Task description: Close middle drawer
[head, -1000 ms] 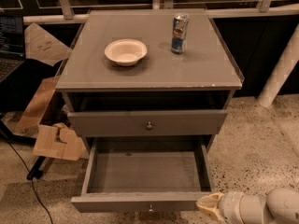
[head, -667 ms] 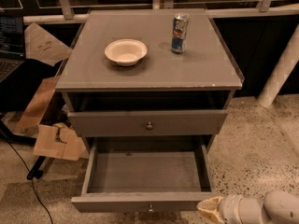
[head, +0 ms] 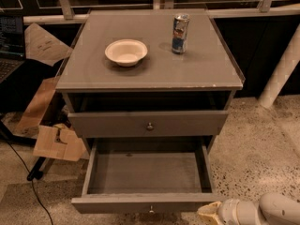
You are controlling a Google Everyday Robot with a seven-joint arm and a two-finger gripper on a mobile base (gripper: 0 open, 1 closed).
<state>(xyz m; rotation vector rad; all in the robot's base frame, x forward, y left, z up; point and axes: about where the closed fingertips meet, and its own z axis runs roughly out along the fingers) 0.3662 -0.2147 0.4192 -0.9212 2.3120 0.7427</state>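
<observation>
The middle drawer (head: pixel 145 175) is a long shallow grey box, pulled far out of the grey cabinet. Its low slim front panel (head: pixel 117 203) carries a small round metal knob (head: pixel 151 209) at the bottom edge of the view. Above it, a drawer with a taller front panel (head: pixel 108 124) and its own knob (head: pixel 149 125) stands slightly out. My gripper (head: pixel 207 213), cream-tipped on a white arm (head: pixel 276 210), is at the bottom right, right next to the right end of the middle drawer's front panel.
On the cabinet top (head: pixel 197 74) stand a white bowl (head: pixel 126 52) and a drink can (head: pixel 180 33). Cardboard pieces (head: pixel 56 142) and a black cable (head: pixel 23 172) lie on the floor to the left. A white post (head: pixel 281 69) stands at the right.
My gripper has sunk slightly lower in the view beside the drawer's front right corner. The drawers, bowl and can have not moved.
</observation>
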